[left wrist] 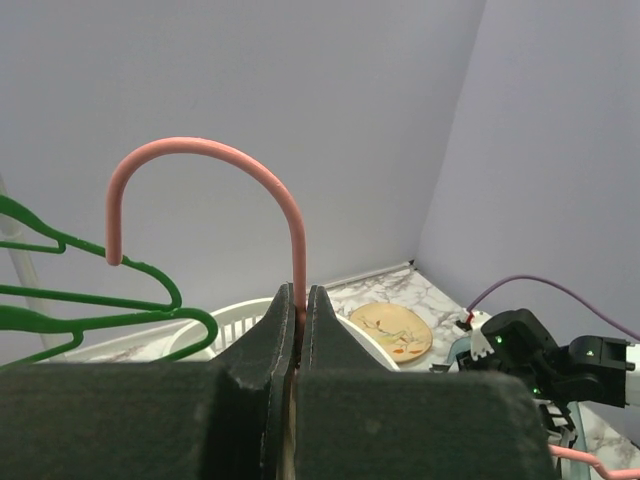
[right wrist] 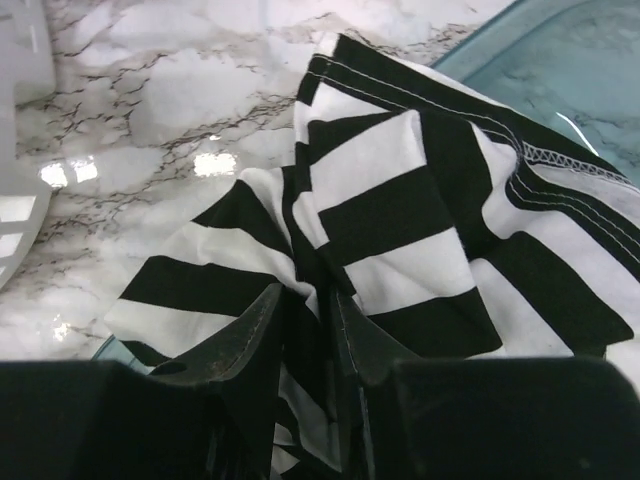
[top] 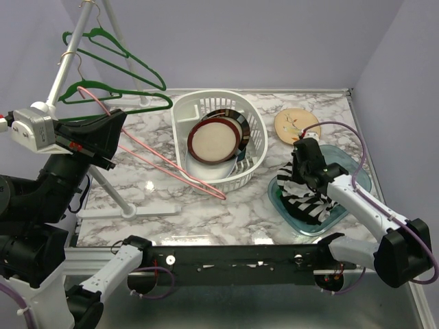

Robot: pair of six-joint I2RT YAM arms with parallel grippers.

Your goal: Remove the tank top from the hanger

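Note:
The pink hanger [top: 161, 166] is bare; its hook [left wrist: 205, 160] rises above my left gripper [left wrist: 300, 297], which is shut on the hanger's neck and holds it up at the left [top: 118, 127], the frame slanting down toward the basket. The black-and-white striped tank top [top: 309, 199] lies bunched in the teal glass dish [top: 359, 179] at the right. My right gripper [right wrist: 310, 305] is closing on a fold of the tank top [right wrist: 400, 200], low over the dish [top: 310, 164].
A white basket [top: 257, 133] holding plates stands in the middle. A round wooden plate [top: 295, 123] lies at the back right. Two green hangers [top: 116, 62] hang on a white rack [top: 62, 75] at the left, close to my left gripper.

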